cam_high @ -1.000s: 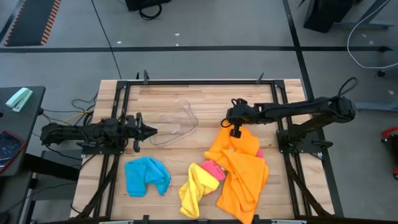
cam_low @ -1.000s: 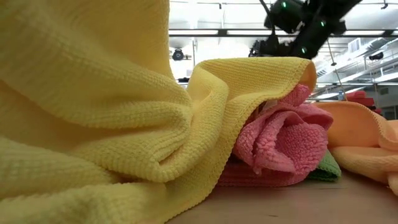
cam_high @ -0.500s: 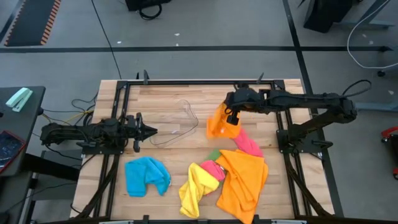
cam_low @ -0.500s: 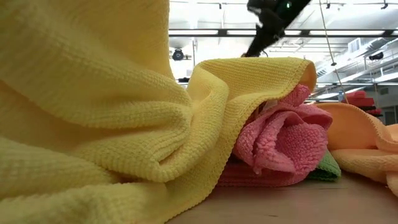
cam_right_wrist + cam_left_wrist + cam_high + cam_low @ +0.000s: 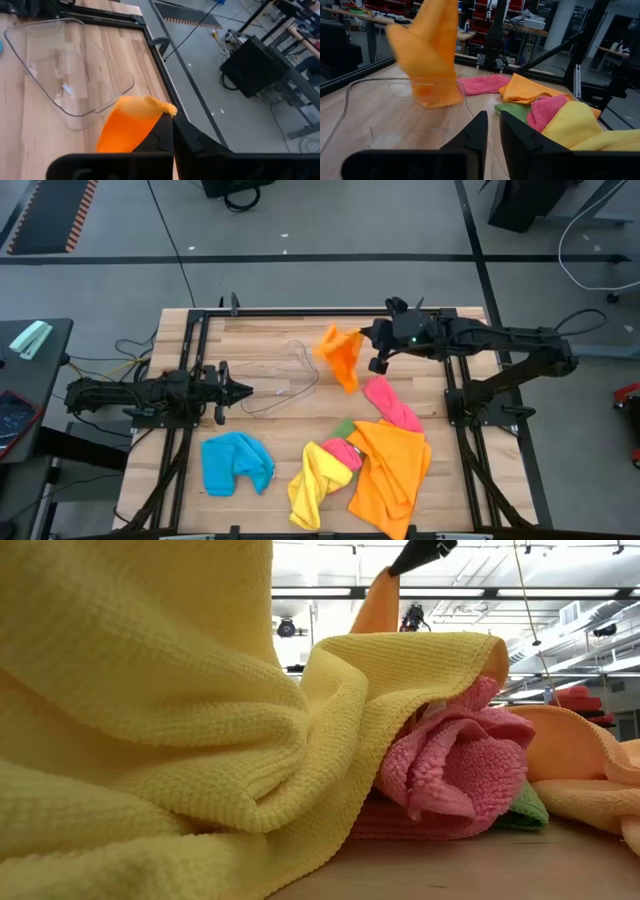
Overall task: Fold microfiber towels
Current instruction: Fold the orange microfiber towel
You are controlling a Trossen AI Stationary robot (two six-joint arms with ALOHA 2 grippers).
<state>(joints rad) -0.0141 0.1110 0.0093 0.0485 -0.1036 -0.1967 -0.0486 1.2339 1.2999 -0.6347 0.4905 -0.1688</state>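
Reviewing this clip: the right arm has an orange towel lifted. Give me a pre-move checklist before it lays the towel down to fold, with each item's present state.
1. Right gripper shut on the orange towel: ok.
2. Towel hanging free of the pile: ok, nothing trails from it.
3. Bare wood to lay it flat: not ok, the clear tub lies next to the towel.
4. Left gripper out of the way: ok, parked at the left side, holding nothing.
5. Which edge or corner is pinched: cannot tell.
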